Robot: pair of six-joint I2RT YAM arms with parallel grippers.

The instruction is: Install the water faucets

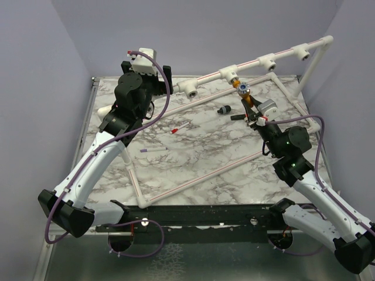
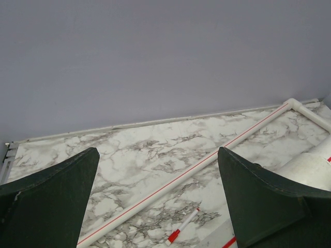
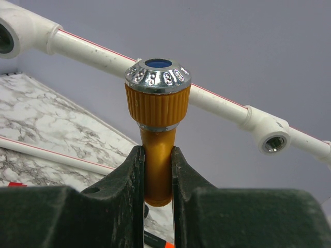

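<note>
At table (image 1: 199,161) far right corner: gripping faucet (image 3: 158,103) by orange stem with right gripper (image 3: 158,170), fingers (image 3: 124,181) clenched both sides, silver blue-centred cap outermost. Held off table, close to raised pipe (image 1: 249,64), between two tee sockets (image 3: 271,135) in wrist view; contact with pipe unclear. Toward far left corner: holding left gripper (image 2: 158,155) released, wide apart, nothing between, above marble. Mid-table: red-tipped stick (image 1: 179,127), purple pen (image 1: 153,150), both loose.

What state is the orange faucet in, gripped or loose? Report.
Gripped: the right jaws pinch the faucet by its orange stem on both sides.
</note>
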